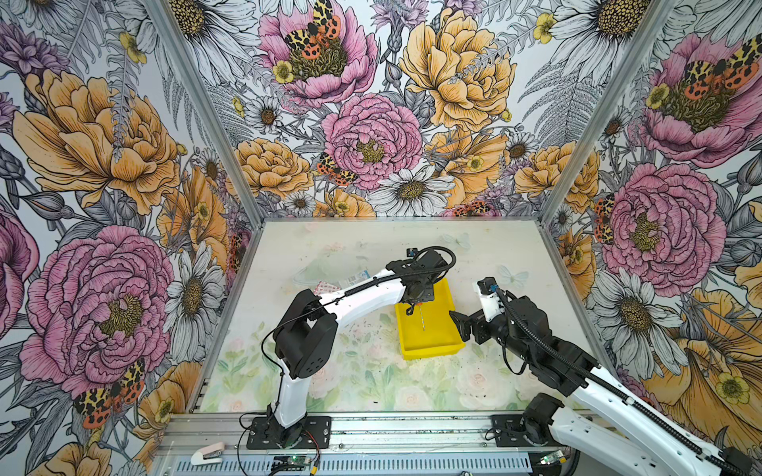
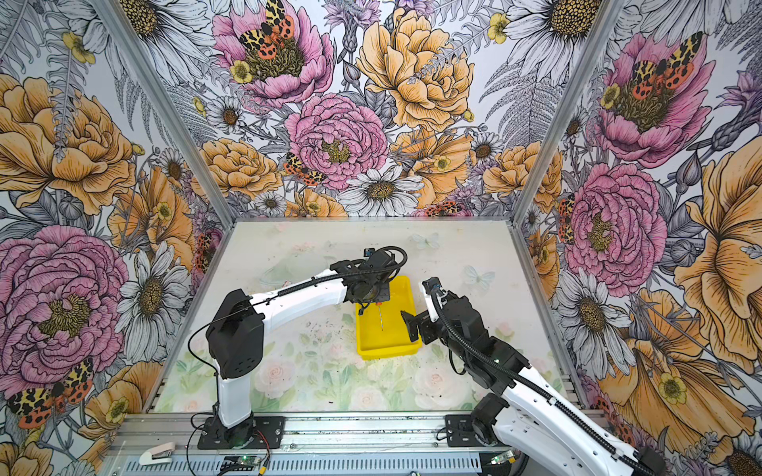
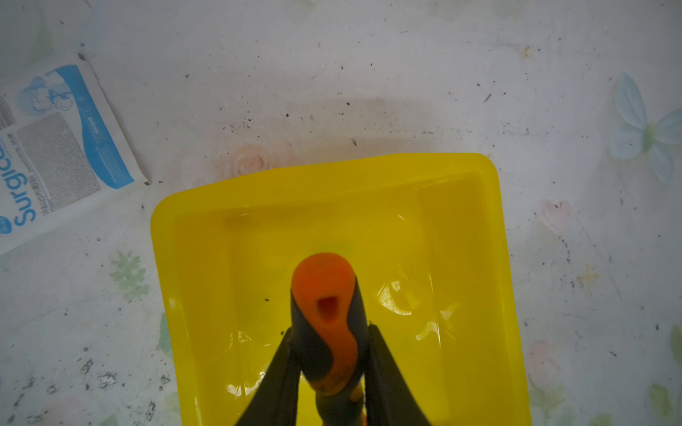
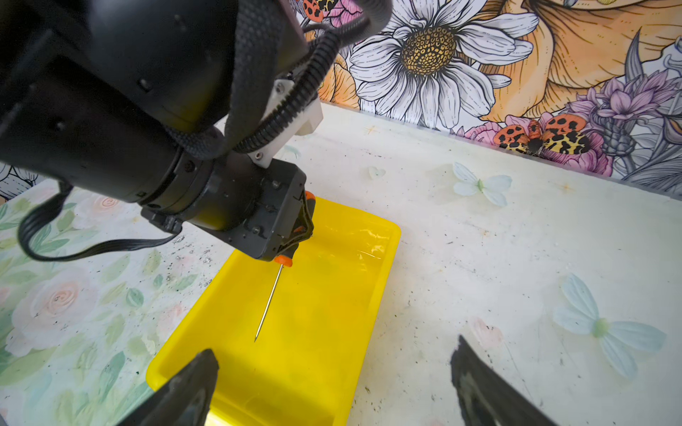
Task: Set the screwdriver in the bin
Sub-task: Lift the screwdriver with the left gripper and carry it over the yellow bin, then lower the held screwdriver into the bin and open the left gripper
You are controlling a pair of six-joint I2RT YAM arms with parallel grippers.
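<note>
Left wrist view: left tool (image 3: 330,332) is clamped on the screwdriver (image 3: 324,313) by its orange-and-black handle, over the inside of the yellow bin (image 3: 332,177), toward its far end. Right wrist view shows the shaft (image 4: 268,302) slanting down toward the bin floor; can't tell if the tip touches. So it's above the bin, not yet lying in it. Right tool (image 4: 334,350) has jaws apart, empty, hovering at the bin's right edge. Risks as I judge them: a release from here likely lands tip first, the handle topples, and with shallow sloped walls it could bounce over the rim onto the tabletop (image 3: 369,73). A lower approach could jam the tip and drag the light bin. Right tool could nudge the bin. Packet (image 3: 55,147) lies apart, no issue.
</note>
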